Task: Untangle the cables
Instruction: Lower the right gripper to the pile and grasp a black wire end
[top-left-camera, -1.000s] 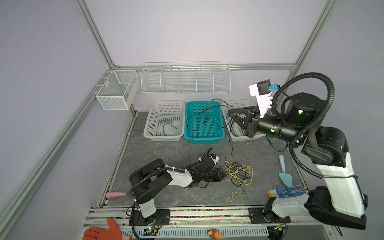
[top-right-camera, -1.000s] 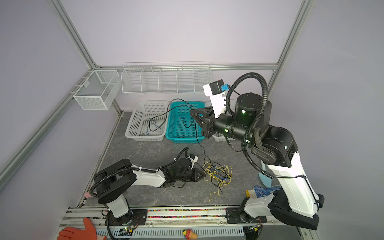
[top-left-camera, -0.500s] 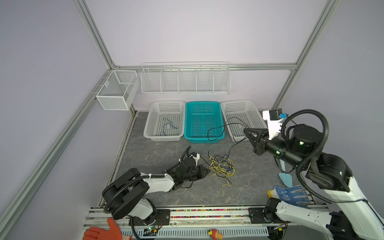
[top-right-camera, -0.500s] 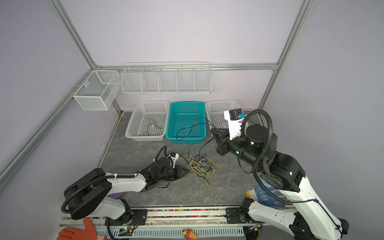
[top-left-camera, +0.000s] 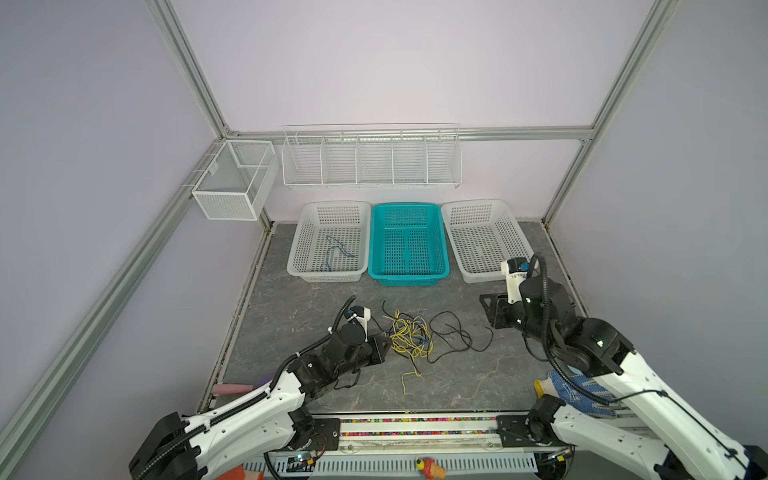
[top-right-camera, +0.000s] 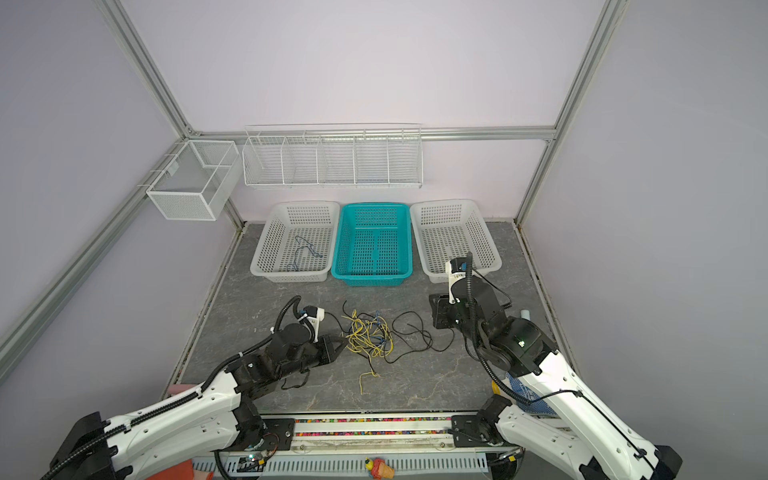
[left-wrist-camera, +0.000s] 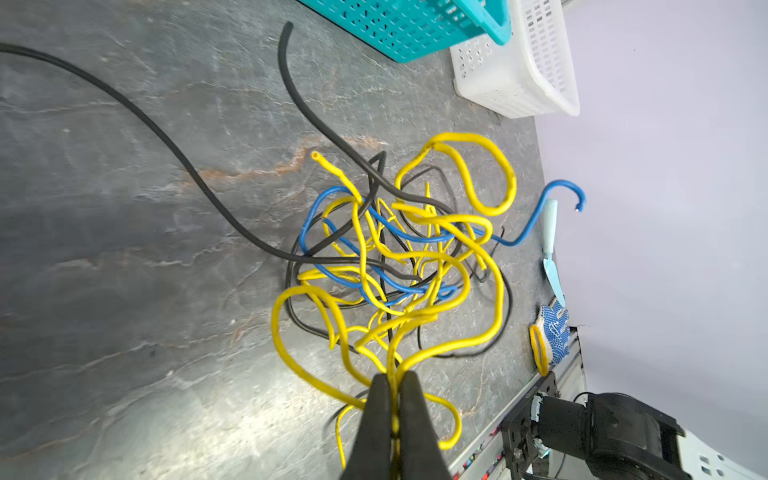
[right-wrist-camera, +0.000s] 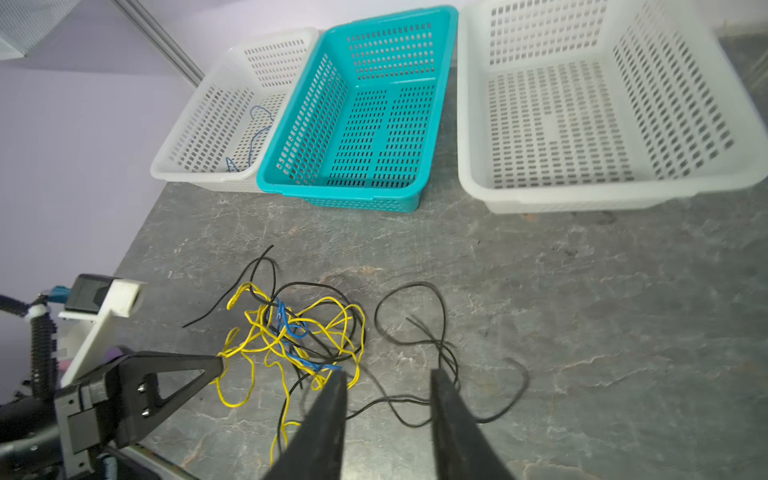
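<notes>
Grey stone-patterned bench (top-left-camera: 291, 324), lilac-walled cell: the right gripper (right-wrist-camera: 387, 374) is hanging just over the bench with its jaws parted and empty, having let go of the black cable (right-wrist-camera: 411, 284) it was holding high above the teal basket (top-left-camera: 409, 276) a second ago. That cable is now lying in loose loops on the bench, beside the knot of cables (top-left-camera: 409, 338) in front of the baskets. The left gripper (left-wrist-camera: 395, 376) is staying pinched tight on a yellow cable (left-wrist-camera: 405, 361) at the knot's edge, pinning it down. One blue cable (top-left-camera: 336, 249) is already lying in the left white basket (top-left-camera: 299, 249). The pull appears to be freeing much of the black length, though strands are seemingly still running into the knot, so another grasp looks necessary.
</notes>
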